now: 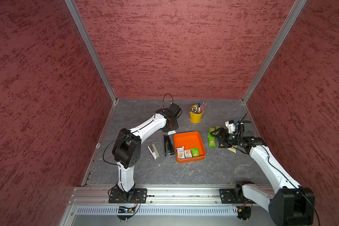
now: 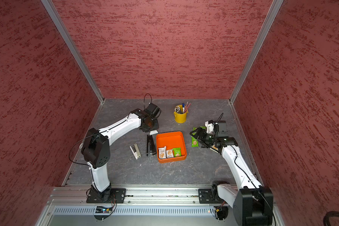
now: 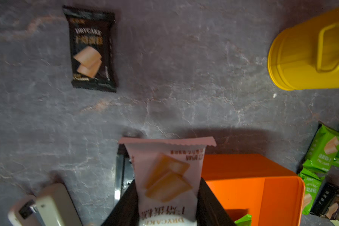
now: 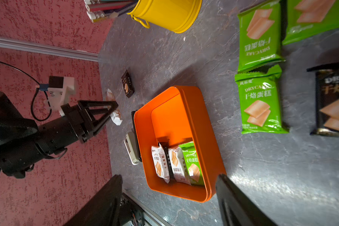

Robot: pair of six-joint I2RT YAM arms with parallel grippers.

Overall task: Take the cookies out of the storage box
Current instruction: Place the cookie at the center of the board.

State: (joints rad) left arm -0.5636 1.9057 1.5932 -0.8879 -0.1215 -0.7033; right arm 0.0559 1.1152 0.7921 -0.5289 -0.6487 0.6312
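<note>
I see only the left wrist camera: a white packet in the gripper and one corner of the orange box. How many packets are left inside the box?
Observer: Four, I think. In the right wrist view the box holds two white packets, a green packet, and a black packet wedged between the white ones.
Operator: Where is the right gripper?
Observer: The right gripper is open and empty, out beside the box, near the packets lying outside it.
Operator: Is my packet outside the box?
Observer: Yes. In a top view the held packet is just past the box's far corner, outside its walls.
</note>
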